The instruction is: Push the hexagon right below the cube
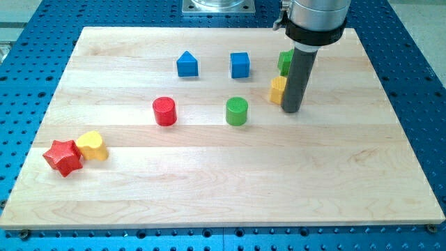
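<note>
The wooden board [223, 188] lies on a blue perforated table [418, 84], and eight blocks are visible on it.

The arm ends in a straight dark rod; there is nothing on it to spread or press together, and it pinches no object. The rod stands upright, and the tip [291, 110] rests on the board toward the view's upper right. It sits just beside the yellow block [277, 90], on that block's right, apparently touching it. This yellow block is partly hidden by the rod, so its shape cannot be confirmed (it may be the hexagon named in the task).

The blue cube [240, 65] stands up and to the left of the yellow block, apart from it. The yellow block is therefore lower than the cube but off to its right, not directly beneath it.

A green block [285, 61] sits immediately above the yellow one, also partly covered by the rod; shape not determinable.

Other items noted: a green cylinder [237, 111] below the cube; a red cylinder [164, 111] farther left; a blue house-shaped block [187, 64] left of the cube. At the view's lower left, a red star [62, 157] and a yellow heart [93, 145] lie touching each other.
</note>
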You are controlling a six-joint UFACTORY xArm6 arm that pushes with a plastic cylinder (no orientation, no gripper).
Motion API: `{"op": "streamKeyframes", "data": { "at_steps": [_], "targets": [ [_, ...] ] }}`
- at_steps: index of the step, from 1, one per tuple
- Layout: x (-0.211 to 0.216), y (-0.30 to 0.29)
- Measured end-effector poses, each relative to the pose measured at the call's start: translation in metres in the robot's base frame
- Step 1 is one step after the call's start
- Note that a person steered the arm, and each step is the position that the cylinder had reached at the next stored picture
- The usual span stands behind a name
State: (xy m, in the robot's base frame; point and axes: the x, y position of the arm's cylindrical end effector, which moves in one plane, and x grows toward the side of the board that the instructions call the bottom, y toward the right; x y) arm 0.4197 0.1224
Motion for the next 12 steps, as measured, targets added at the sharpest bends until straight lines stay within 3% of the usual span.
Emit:
{"op": "streamKeyframes", "data": {
  "at_steps": [2, 3, 4, 5, 7, 12],
  "targets": [
    [-0.008, -0.009],
    [-0.011, 0.035],
    [-0.044, 0.078],
    [-0.067, 0.085],
    [-0.067, 0.052],
    [-0.020, -0.013]
  ]
}}
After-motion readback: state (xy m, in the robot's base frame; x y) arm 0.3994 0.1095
